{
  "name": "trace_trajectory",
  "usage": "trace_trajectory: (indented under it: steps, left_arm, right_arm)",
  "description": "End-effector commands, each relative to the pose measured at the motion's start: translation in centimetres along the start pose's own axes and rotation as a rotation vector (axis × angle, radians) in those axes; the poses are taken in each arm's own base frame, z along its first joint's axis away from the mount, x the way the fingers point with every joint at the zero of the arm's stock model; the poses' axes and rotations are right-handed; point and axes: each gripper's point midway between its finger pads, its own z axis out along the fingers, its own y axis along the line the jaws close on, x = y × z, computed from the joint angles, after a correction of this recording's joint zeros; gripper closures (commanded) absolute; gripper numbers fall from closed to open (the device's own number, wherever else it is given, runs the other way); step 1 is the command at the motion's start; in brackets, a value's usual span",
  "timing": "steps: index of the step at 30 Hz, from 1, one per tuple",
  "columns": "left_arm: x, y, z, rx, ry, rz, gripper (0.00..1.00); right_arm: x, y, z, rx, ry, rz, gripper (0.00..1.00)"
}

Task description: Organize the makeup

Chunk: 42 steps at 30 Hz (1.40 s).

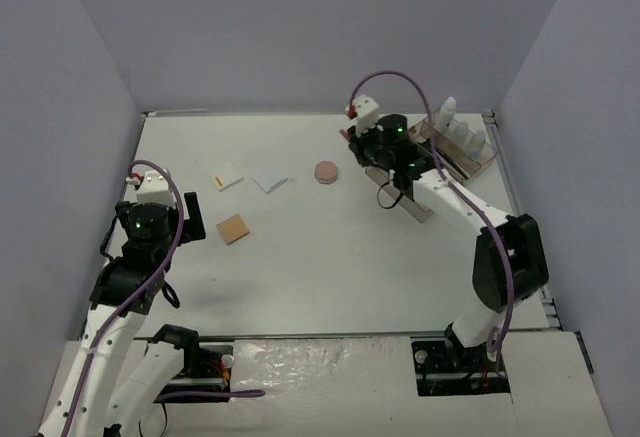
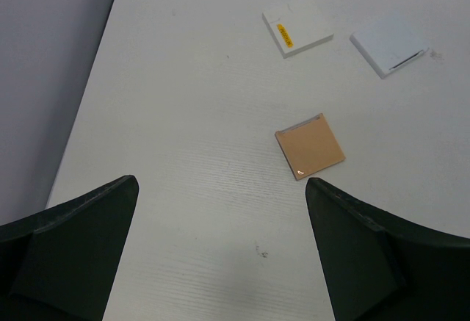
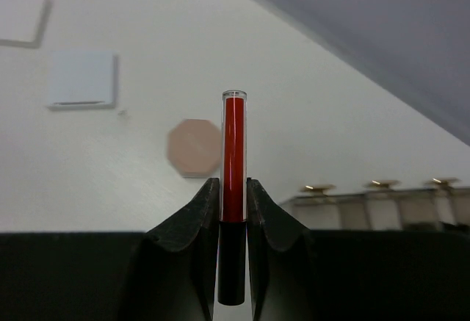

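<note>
Right gripper (image 3: 233,186): fingers closed on the red tube (image 3: 233,141), pinching it where the red body meets its black end.
Red tube position: off the table (image 1: 330,267), with most of its length projecting past the fingertips. In the top view it is just beside the tray (image 1: 487,160) at the far right.
Left gripper (image 2: 222,183): fingers spread wide and holding nothing, hovering over bare table.
Remaining makeup: 4 pieces lie loose on the table. They are the tan pad (image 2: 310,146), white pad (image 2: 297,25), pale-blue pad (image 2: 389,42) and pink compact (image 3: 194,148).
Tray contents: white-capped bottles (image 1: 462,132) stand in it. Which compartments are free cannot be told.
Risk 1, slip: the tube is round and smooth and is held on a narrow strip. A quick wrist turn could let it rotate or slide out.
Risk 2, tip strike: the long overhang leads the fingers. A low approach could knock it against the tray wall and lever it out of the grip.
Risk 3, toppling: the bottles stand close together. Contact from the tube or fingers could tip them.
Risk 4, release: if freed too high or at a tilt, the tube could bounce or roll off the tray.
Risk 5, pads: they lie flat and thin, so the fingers may skid over them.
Arm clash: judged unlikely, as the arms are well apart.
</note>
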Motion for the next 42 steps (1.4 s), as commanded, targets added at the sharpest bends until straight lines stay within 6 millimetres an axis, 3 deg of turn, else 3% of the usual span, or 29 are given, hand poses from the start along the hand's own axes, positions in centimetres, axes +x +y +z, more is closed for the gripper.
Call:
trace_trajectory:
  steps: [1,4,8,11,18,21,25,26,30,32,36,39,42]
  left_arm:
    - [-2.2,0.1,-0.1,-0.003,-0.072,-0.033,0.03]
    - [-2.3,0.1,-0.2,-0.003,-0.077,-0.034,0.03]
    - [-2.4,0.2,-0.4,-0.003,-0.083,-0.038,0.03]
    - [-2.4,0.2,-0.5,-0.001,-0.088,-0.041,0.03]
    - [-2.5,-0.2,-0.5,0.018,-0.089,-0.041,0.03]
    - [-2.5,-0.1,-0.5,0.016,-0.089,-0.041,0.03]
    - [-2.5,0.0,-0.5,0.012,-0.09,-0.042,0.03]
    - [-2.4,-0.1,-0.4,0.012,-0.088,-0.041,0.03]
    - [-2.4,-0.1,-0.3,0.011,-0.083,-0.039,0.03]
    - [-2.4,-0.1,-0.3,0.01,-0.083,-0.038,0.03]
    - [-2.4,0.0,-0.3,0.004,-0.083,-0.038,0.03]
    - [-2.3,0.0,-0.3,0.002,-0.081,-0.035,0.03]
    - [-2.3,0.1,-0.2,0.0,-0.08,-0.036,0.03]
  right_arm:
    - [0.1,-9.2,-4.8,0.055,-0.057,0.008,1.0]
    - [1.2,-14.4,-6.0,0.092,-0.069,0.068,1.0]
    - [2.6,-18.1,-5.8,0.158,-0.03,0.024,1.0]
    - [5.3,-20.2,-5.2,0.206,0.032,0.021,1.0]
    - [11.2,-22.0,-4.1,0.24,0.153,0.049,0.96]
    - [12.9,-22.0,-3.7,0.249,0.189,0.065,0.91]
    - [13.4,-22.7,-4.1,0.281,0.198,0.061,0.88]
    - [13.4,-22.7,-4.1,0.284,0.198,0.06,0.84]
    - [13.0,-22.6,-4.2,0.281,0.187,0.066,0.49]
    - [12.2,-22.1,-4.2,0.265,0.164,0.068,0.4]
    - [9.8,-20.6,-4.1,0.227,0.105,0.082,0.34]
    - [6.6,-17.4,-3.0,0.167,0.045,0.077,0.23]
    - [3.6,-12.7,-1.0,0.088,0.006,0.059,0.12]
